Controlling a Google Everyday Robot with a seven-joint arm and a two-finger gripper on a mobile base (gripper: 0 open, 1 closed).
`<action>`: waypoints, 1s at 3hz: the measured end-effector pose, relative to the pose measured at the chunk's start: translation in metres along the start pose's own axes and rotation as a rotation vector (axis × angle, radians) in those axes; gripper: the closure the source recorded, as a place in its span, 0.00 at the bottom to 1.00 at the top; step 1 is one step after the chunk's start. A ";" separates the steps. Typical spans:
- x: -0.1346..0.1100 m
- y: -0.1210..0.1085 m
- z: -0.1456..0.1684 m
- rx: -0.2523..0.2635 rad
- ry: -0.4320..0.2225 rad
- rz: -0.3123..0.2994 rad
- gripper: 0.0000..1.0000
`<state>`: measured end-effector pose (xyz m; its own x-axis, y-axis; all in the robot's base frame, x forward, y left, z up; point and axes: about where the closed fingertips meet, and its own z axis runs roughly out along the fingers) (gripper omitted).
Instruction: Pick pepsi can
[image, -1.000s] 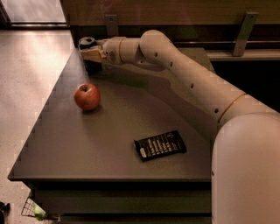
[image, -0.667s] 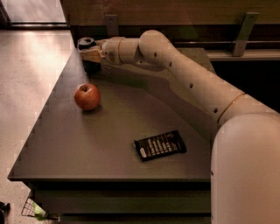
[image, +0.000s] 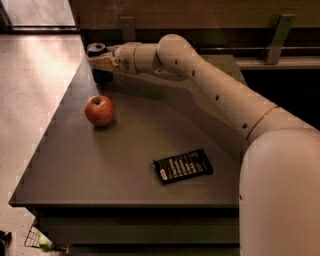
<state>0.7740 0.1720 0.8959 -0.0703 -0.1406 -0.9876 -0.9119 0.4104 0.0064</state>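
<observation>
Dark pepsi can upright @ gripper

A red apple sits on the dark worktop, left of middle, near the gripper at the far left corner. A flat black snack packet lies well apart, toward the front edge.

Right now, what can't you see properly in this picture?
The pepsi can: camera view, the gripper at the table's far left corner covers its side, hiding the logo.
Can's base: too dark to tell if it touches the table.
The black packet: print too small to read.
The arm: cut off by the right edge.
</observation>
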 end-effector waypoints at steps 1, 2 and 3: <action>-0.004 0.001 0.000 -0.023 -0.005 0.007 1.00; -0.042 -0.003 -0.029 -0.066 0.016 -0.004 1.00; -0.075 -0.002 -0.061 -0.095 0.039 -0.039 1.00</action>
<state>0.7566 0.1270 0.9795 -0.0478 -0.1910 -0.9804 -0.9482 0.3172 -0.0156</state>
